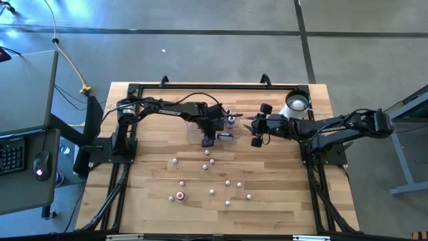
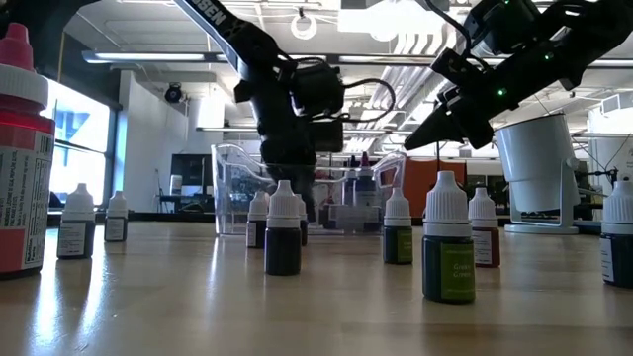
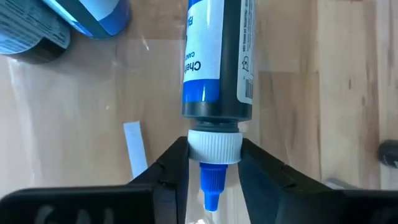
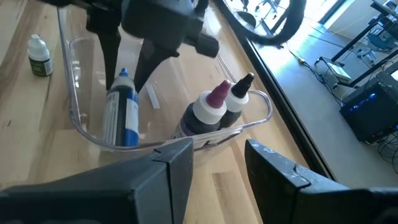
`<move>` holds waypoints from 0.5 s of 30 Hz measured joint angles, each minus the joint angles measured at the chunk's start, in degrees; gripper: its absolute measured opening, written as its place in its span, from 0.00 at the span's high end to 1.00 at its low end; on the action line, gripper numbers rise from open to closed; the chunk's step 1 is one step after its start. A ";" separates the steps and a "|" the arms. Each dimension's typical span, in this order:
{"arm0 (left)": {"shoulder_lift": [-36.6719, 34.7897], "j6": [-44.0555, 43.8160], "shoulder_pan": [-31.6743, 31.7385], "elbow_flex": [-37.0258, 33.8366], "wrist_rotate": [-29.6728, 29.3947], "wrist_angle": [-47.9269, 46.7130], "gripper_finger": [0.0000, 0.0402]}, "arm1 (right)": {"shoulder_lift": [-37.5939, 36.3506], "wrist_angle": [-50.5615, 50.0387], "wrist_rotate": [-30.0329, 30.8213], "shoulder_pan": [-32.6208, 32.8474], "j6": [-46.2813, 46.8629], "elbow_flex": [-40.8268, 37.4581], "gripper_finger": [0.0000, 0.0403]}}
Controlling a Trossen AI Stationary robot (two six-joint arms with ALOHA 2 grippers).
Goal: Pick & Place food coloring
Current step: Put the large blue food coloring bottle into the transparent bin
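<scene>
Wooden table: clear tray holds 3 bottles, blue one lying.

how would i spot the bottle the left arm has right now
Find the clear plastic tray at the table's far middle. Inside it, the left gripper has its jaws around the white collar of a blue-labelled bottle lying on its side. The purple-tipped bottle and black-tipped bottle beside it stand upright.

Workshop with a grey concrete floor
A bright window at one side; ceiling lights glow overhead; a wooden desk stands mid-room.
</scene>
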 joint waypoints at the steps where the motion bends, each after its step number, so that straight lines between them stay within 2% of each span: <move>1: -0.66 -0.02 0.00 -0.01 -0.05 -0.58 0.74 | 0.00 0.00 -0.01 0.00 0.00 0.00 0.66; 4: -2.85 -0.05 -0.02 0.95 -2.14 -3.80 0.71 | 0.00 0.00 0.01 0.00 0.00 0.00 0.66; 10: -3.27 -0.22 -0.45 9.27 -9.48 -19.36 0.73 | 0.00 2.42 -1.99 0.00 0.03 0.00 0.66; 15: -3.27 -0.22 -0.79 13.51 -13.32 -21.72 0.73 | 0.00 7.19 -4.06 0.95 -0.66 0.00 0.66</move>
